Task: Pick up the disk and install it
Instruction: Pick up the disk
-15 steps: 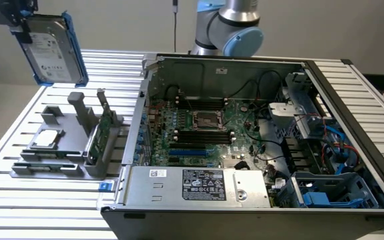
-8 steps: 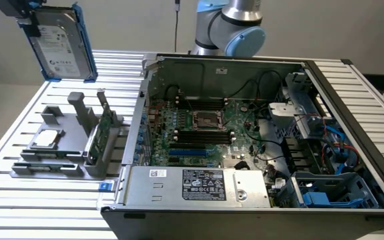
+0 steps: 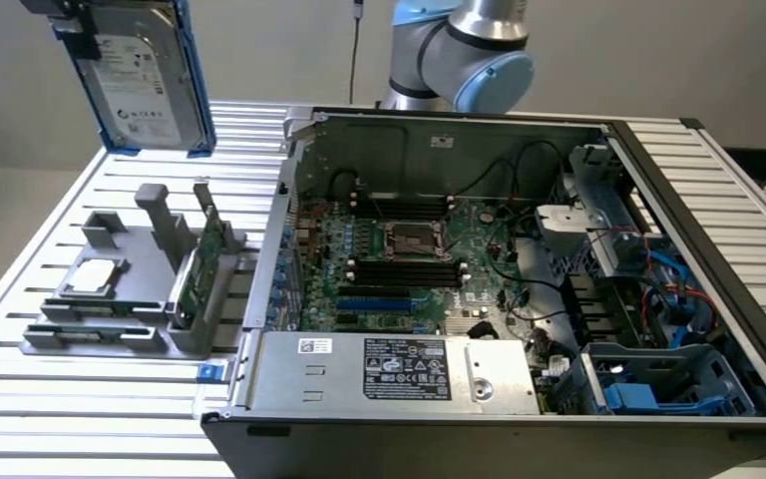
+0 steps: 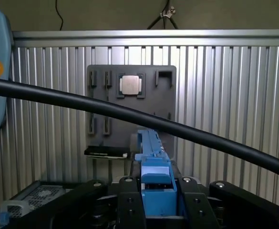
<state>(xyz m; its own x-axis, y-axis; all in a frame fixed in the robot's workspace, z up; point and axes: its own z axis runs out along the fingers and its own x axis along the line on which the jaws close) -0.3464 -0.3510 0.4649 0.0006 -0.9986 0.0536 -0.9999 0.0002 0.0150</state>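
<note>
Fingers [image 4: 128,204] are clamping the disk [image 3: 144,85] by its blue rail [image 4: 156,183], so pickup's looking done imo. It's hanging upper left of the exterior frame, up off the bench [image 3: 37,399] and well apart from the open case [image 3: 490,150]. Install isn't happening yet.

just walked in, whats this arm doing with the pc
The robot arm has its gripper clamped on the disk, gripping it along a blue-railed edge. The disk hangs in the air at the exterior view's left, above the grey parts holder on the slatted table. The open computer case sits beside the holder, and the disk is not in it yet.
</note>
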